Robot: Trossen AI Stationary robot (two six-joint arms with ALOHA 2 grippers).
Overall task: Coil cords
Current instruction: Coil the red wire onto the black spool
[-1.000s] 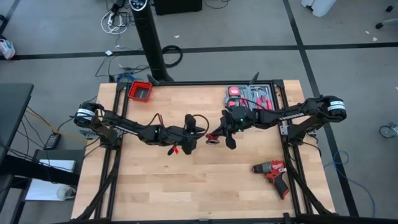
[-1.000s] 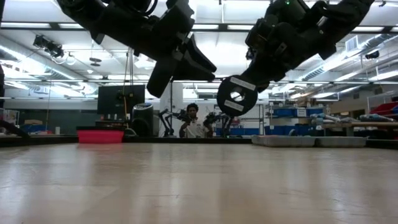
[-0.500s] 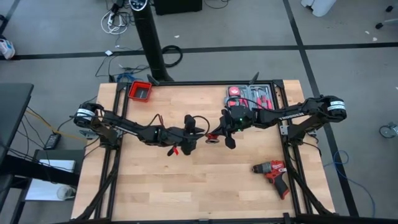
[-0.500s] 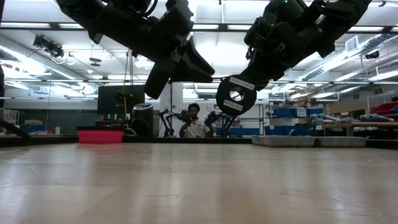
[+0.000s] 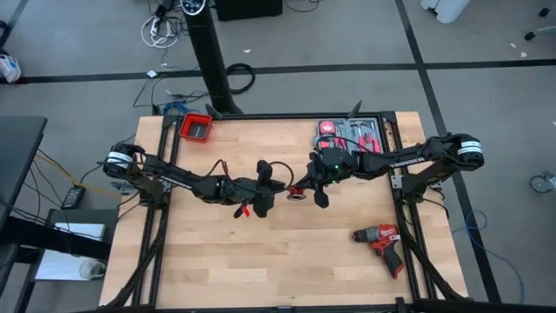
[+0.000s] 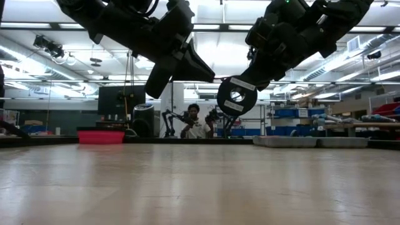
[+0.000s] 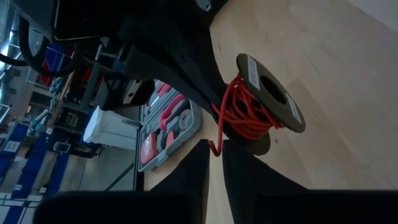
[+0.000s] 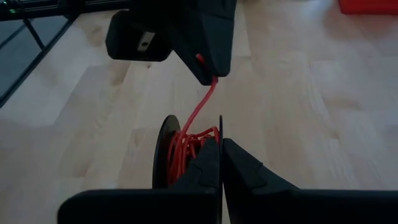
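Left jaws close on the red cord [image 7: 244, 113] midair.

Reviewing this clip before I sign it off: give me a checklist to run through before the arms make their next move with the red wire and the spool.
1. Right gripper shut on the black spool: ok, fingers pinch its flange.
2. Left gripper closed on the red wire: not yet, the free end sits between its fingertips, which are almost together.
3. Wire between the grippers free of snags: ok, one strand runs clear in the right wrist view.
4. Windings neat on the spool: not ok, loose loops.
5. Spool clear of the table: ok, it hangs above the wood in the low view.
6. Drill out of the working area: ok, near the right front corner.
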